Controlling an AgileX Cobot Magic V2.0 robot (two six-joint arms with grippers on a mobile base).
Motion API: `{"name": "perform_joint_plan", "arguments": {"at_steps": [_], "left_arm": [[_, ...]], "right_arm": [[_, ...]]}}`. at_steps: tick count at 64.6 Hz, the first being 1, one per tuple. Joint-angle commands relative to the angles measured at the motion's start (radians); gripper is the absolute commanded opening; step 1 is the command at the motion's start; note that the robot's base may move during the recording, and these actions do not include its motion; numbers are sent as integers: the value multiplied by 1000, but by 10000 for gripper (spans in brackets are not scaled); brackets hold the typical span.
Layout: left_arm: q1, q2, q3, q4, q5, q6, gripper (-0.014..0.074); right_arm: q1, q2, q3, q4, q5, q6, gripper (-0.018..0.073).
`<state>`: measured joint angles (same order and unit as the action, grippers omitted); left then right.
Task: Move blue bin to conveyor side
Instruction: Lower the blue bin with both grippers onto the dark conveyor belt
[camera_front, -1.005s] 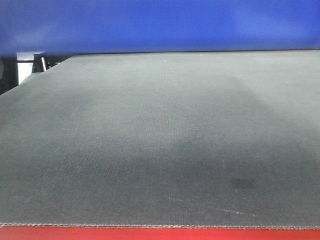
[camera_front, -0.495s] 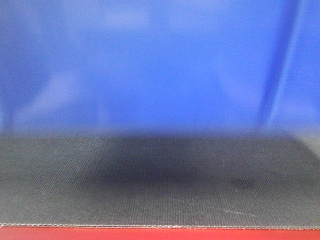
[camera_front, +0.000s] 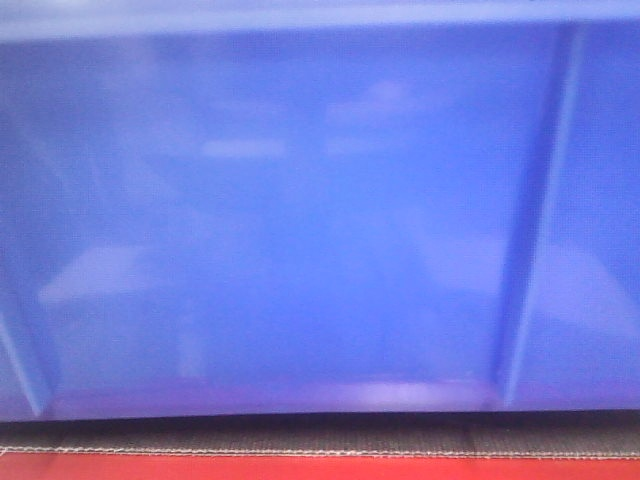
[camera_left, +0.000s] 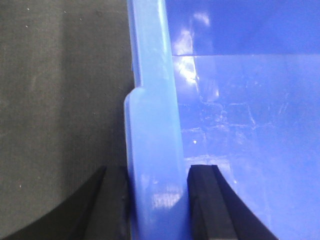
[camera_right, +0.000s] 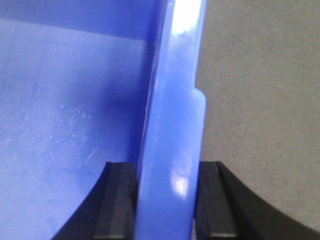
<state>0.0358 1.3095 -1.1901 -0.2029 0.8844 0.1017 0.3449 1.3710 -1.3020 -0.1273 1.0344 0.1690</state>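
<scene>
The blue bin (camera_front: 300, 220) fills almost the whole front view with its glossy wall; a raised vertical rib runs down the right side. My left gripper (camera_left: 157, 200) is shut on the blue bin's thick left rim (camera_left: 152, 125), one black finger outside and one inside. On the opposite side, my right gripper (camera_right: 167, 200) is shut on the right rim (camera_right: 175, 110) in the same way. The bin's scratched inner floor shows in both wrist views. The conveyor is partly in view.
The conveyor's dark grey textured belt (camera_left: 60, 90) lies under and beside the bin, also seen as grey belt (camera_right: 260, 100) to the right. A thin strip of belt (camera_front: 320, 432) and a red edge (camera_front: 320, 467) run along the bottom of the front view.
In the front view the blue wall has spread from a band at the top down over nearly the whole grey belt, leaving only a thin strip.
</scene>
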Motion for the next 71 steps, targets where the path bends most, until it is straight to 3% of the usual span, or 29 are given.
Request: {"name": "perform_joint_plan", "arguments": {"at_steps": [1,18,71], "left_arm": [[1,-18,-1,-20,-110,2,-17],[1,-14,3,-20,-170,2,-17],[1,4,39,-29,-183,2,-17]], "right_arm": [[-2,-4,-1,-30,-61,10,-79],[-2,3,45,-23,-96,24,-79],[-2,3,46,-23,-126,24,-79]]}}
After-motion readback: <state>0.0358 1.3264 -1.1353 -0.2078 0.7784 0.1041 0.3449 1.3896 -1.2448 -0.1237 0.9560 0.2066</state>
